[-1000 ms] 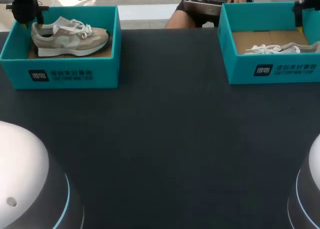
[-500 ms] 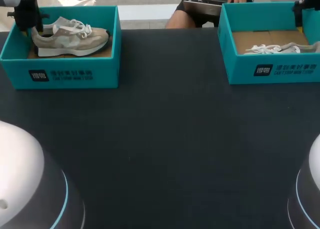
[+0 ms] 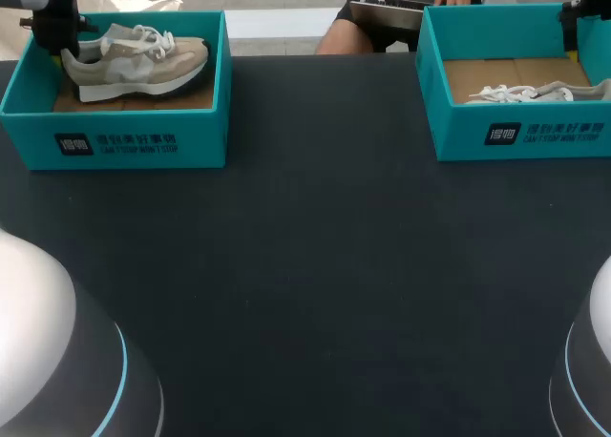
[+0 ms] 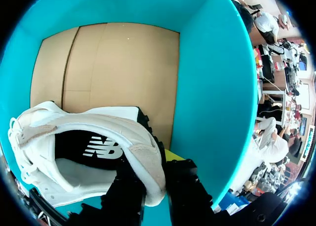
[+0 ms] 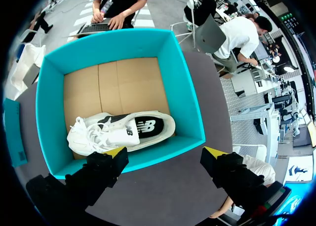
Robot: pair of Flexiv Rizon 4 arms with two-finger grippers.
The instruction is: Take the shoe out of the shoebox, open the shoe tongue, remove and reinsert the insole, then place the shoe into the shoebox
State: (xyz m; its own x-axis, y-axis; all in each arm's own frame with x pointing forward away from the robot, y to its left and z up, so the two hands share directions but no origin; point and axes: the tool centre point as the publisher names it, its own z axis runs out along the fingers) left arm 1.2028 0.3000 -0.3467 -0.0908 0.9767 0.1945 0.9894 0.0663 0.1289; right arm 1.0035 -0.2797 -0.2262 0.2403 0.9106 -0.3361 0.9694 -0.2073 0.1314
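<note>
since a second ago the left gripper has come down and closed on the shoe in the left shoebox (image 3: pixel 115 136), at that box's left end. one of the fingers (image 4: pixel 126 196) is sitting inside the heel collar and the other outside, so the gripper is clamped firmly on the shoe. the sole looks not yet over the left shoebox's rim. to do this well, i'd say it is wanting a straight, steady pull upward, with no swinging toward the walls, or the toe risks catching. well to the right of the left shoebox, the right gripper (image 5: pixel 165 154) is hanging spread wide, holding nothing.
</note>
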